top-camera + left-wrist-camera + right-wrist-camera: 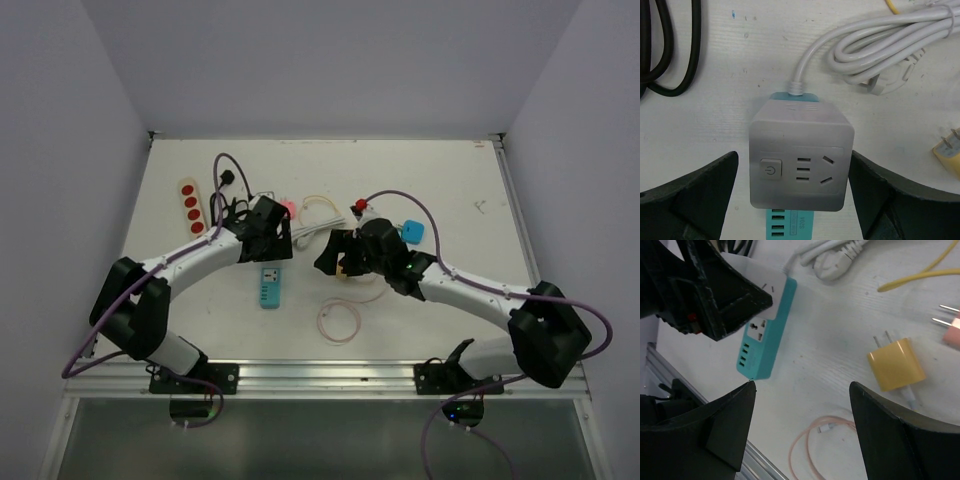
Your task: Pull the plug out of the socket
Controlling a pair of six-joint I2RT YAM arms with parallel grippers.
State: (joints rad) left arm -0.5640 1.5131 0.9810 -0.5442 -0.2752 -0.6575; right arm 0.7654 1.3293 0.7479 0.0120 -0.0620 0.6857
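Observation:
A white cube socket [799, 160] with a power button sits on a teal power strip [270, 287], whose end pokes out below it [789, 225]. My left gripper [793, 155] is open and straddles the cube: the right finger touches its side, and a thin gap shows at the left finger. In the top view the left gripper [272, 238] hides the cube. A yellow plug [896, 364] lies loose on the table with its prongs bare; it also shows in the left wrist view [947, 150]. My right gripper [803, 385] is open and empty, between the teal strip [765, 340] and the yellow plug.
A coiled white cord [890, 40] lies behind the cube and a black cord [670, 50] at far left. A pink cable loop [340, 320] lies near the front. A cream strip with red sockets [191, 205], a pink plug [952, 330] and a blue object [412, 232] lie around.

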